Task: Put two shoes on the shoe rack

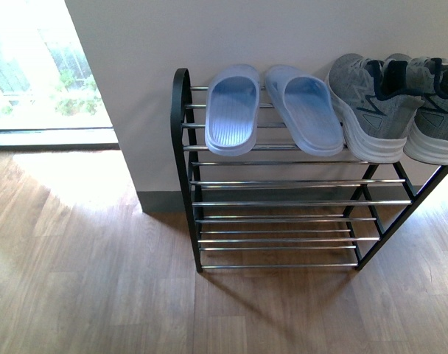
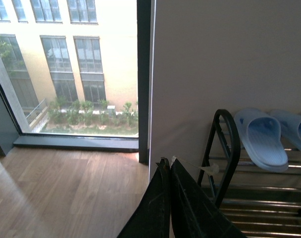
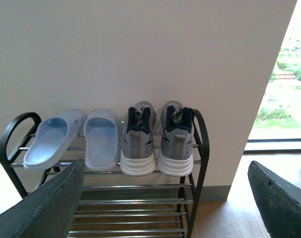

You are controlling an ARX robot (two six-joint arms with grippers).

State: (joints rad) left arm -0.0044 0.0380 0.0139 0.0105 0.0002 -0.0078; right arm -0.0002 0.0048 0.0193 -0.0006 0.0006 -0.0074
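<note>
Grey sneakers (image 1: 401,103) sat side by side atop the shoe rack (image 1: 181,118) beside blue slippers (image 1: 272,107), heels outward, toes to the wall, while the left gripper (image 2: 169,198) stood pinched empty and the right gripper (image 3: 165,198) hung wide.

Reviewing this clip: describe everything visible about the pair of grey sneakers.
The grey sneakers are knit-looking lace-ups with thick white soles, dark navy collar lining and dark side stripes. They stand upright, side by side, on the top tier of the shoe rack, heels outward and toes toward the wall, at the rack's right end in the front view. They sit right beside the pale blue slippers. No gripper touches them.
</note>
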